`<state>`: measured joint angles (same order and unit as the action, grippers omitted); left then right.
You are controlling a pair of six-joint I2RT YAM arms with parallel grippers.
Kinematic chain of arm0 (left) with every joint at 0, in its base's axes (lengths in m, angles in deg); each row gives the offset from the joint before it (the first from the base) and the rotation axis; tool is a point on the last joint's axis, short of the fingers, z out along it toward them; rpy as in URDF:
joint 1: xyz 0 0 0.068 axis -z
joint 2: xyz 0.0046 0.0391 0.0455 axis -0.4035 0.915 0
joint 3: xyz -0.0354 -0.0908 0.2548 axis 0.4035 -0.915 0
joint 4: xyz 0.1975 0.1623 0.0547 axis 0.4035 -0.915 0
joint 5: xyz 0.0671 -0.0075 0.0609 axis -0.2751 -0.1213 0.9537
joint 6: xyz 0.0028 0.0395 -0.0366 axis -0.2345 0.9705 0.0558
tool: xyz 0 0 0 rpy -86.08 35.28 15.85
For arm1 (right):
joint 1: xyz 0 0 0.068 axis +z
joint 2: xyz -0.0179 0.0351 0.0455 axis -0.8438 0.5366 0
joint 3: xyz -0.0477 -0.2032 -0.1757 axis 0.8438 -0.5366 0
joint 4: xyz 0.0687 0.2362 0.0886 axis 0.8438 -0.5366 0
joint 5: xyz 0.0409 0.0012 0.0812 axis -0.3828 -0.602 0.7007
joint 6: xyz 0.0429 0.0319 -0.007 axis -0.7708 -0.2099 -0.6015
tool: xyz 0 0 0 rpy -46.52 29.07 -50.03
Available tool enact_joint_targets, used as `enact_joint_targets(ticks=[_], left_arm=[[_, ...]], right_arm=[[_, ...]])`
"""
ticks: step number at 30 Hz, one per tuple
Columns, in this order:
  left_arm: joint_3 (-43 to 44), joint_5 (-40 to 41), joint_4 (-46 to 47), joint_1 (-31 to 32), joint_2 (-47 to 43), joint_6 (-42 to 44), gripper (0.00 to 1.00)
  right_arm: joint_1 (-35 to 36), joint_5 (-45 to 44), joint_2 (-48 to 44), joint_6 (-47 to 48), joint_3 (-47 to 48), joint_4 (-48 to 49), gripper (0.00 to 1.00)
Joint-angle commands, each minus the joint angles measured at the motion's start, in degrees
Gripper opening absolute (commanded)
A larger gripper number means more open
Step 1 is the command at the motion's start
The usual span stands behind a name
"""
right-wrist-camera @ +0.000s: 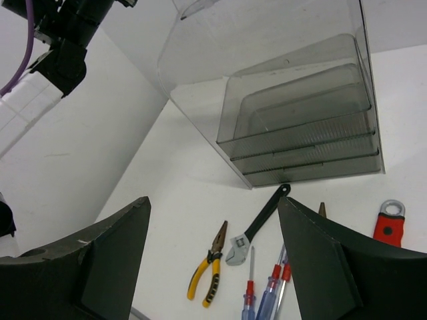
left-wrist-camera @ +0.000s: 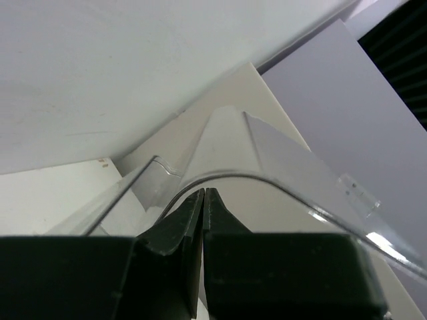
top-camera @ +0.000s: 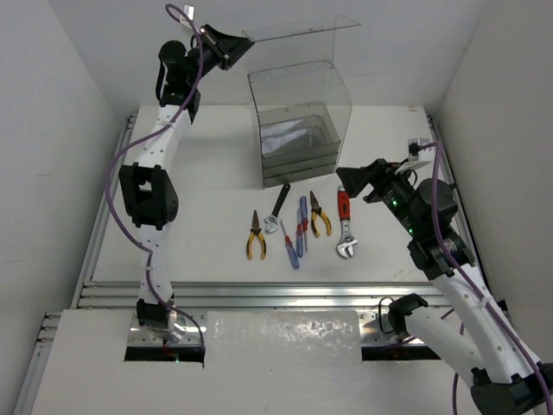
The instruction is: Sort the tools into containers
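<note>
The clear smoky container (top-camera: pixel 298 138) of stacked trays stands at the back of the table. My left gripper (top-camera: pixel 242 41) is raised high and shut on the edge of its transparent lid (top-camera: pixel 302 30), holding it up; the left wrist view shows the jaws (left-wrist-camera: pixel 203 191) pinching the clear edge (left-wrist-camera: pixel 280 180). The tools lie in a row in front: yellow pliers (top-camera: pixel 255 235), a black-handled wrench (top-camera: pixel 276 207), red and blue screwdrivers (top-camera: pixel 295 232), second yellow pliers (top-camera: pixel 320 214), a red-handled wrench (top-camera: pixel 345 225). My right gripper (top-camera: pixel 361 183) is open and empty above the red wrench.
The right wrist view shows the container (right-wrist-camera: pixel 300 133), pliers (right-wrist-camera: pixel 210 270), black wrench (right-wrist-camera: pixel 257 223), screwdrivers (right-wrist-camera: pixel 267 297) and red wrench handle (right-wrist-camera: pixel 387 223). White walls enclose the table on the left, back and right.
</note>
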<state>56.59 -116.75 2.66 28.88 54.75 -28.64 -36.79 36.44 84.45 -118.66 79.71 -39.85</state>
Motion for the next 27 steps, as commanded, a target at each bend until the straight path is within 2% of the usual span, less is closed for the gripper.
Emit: enact_joint_targets(ticks=[1, 19, 27], left_arm=[[3.29, 1.68, 2.43, -1.13, 0.91, -0.71, 0.02], [2.94, 2.03, 4.1, -1.13, 1.62, -1.15, 0.06], [5.67, 2.38, 3.57, -1.13, 3.99, -2.03, 0.07]], right_arm=[[-0.19, -1.26, -0.9, 1.99, 1.43, -1.25, 0.78], [-0.19, -1.7, -0.99, 4.01, 1.7, -3.71, 0.79], [-0.19, -2.06, -1.7, 4.71, 1.7, -5.11, 0.79]])
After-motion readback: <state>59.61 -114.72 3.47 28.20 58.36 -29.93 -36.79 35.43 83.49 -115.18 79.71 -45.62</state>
